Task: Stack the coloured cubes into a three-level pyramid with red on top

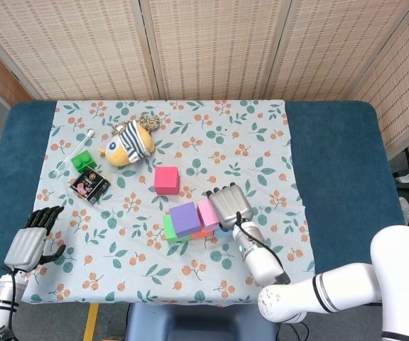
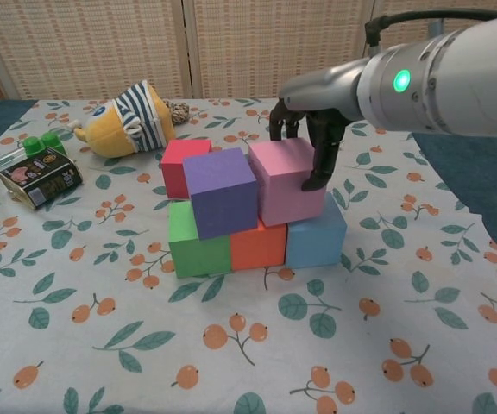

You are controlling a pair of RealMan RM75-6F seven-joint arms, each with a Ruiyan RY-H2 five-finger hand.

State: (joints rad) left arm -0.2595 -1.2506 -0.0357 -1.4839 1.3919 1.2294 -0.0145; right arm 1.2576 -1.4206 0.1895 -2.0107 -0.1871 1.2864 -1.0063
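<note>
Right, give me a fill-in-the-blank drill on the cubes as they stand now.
1. The right hand holds the ____ cube.
2. The purple cube rests on the green cube and the ____ cube.
3. The red cube stands on the ____, behind the stack.
4. The bottom row ends on the right with the ____ cube.

Missing: pink; orange; cloth; blue
</note>
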